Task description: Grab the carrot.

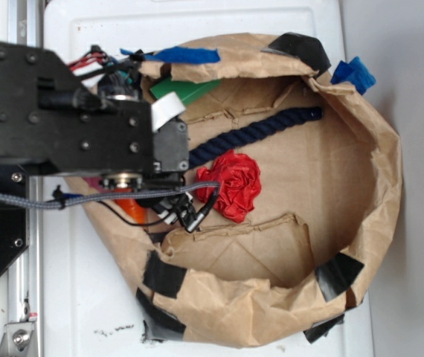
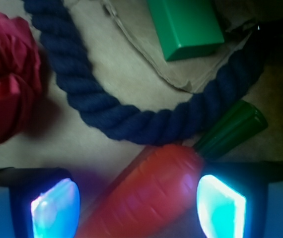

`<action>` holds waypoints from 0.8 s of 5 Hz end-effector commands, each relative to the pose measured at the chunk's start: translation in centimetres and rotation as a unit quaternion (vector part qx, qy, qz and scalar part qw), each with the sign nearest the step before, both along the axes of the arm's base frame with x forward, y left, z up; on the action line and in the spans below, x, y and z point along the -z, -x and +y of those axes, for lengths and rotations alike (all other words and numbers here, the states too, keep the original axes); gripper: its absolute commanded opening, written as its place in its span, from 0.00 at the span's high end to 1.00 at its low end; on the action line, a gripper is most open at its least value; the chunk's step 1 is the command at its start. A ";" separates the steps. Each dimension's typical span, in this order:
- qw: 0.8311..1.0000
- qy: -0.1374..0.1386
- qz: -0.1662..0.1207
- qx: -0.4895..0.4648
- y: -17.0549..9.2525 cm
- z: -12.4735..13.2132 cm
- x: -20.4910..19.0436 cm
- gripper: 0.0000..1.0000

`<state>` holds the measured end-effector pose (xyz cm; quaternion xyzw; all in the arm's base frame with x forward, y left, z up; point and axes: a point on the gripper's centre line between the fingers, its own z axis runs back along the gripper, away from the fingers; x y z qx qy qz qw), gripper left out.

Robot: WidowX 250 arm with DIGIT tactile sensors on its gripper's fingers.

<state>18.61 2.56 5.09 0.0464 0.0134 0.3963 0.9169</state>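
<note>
Carrot (image 2: 151,193) straddled by spread, unclosed gripper (image 2: 136,206), just below rope (image 2: 131,124) bend. Approach judged done; closing and lifting left.

Exterior view bright, even, white table (image 1: 197,22) nearly blown out. Wrist view dim, soft focus; finger pads (image 2: 57,208) glow blue-cyan, glossy sheen on carrot (image 2: 151,193).

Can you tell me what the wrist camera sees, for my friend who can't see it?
An orange carrot with a green stem lies between the two glowing fingertips of the robot's open hand. A dark blue rope curves above it, with a red paper flower at left and a green block at top.
</note>
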 end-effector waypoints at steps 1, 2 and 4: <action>1.000 0.001 0.006 -0.022 2.4 -0.3 -0.1 0.00; 0.997 0.004 -0.013 -0.082 3.7 -1.3 0.6 0.00; 0.986 0.014 -0.033 -0.162 1.6 0.2 1.2 0.00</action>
